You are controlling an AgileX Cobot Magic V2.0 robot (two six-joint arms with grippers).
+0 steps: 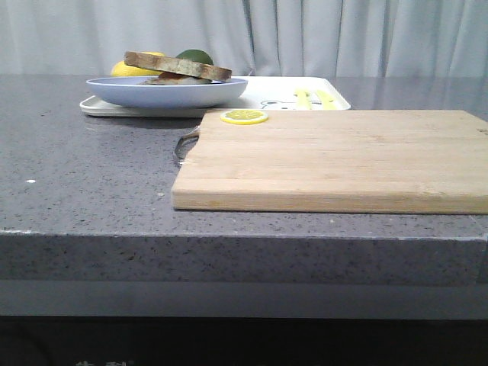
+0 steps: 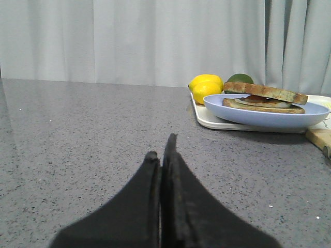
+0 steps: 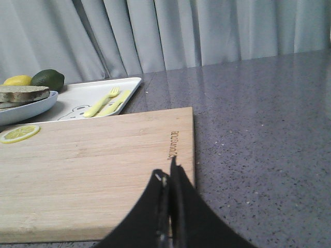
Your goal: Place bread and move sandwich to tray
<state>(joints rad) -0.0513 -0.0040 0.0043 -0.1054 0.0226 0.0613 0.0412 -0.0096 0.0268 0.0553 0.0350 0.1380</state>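
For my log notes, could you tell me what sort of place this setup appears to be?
Probably a mock kitchen counter set up for testing: a speckled grey stone worktop, a wooden cutting board and a sandwich on a blue plate, with a plain curtain behind instead of walls.

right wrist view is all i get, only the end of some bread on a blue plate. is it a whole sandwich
Observer: Yes, the sandwich has two slices with egg between, lying in the plate.
Operator: plate on the tray?
Observer: Yes, on the left end of the tray.
Operator: left gripper?
Observer: The left gripper is shut, low over bare counter, left of the plate.
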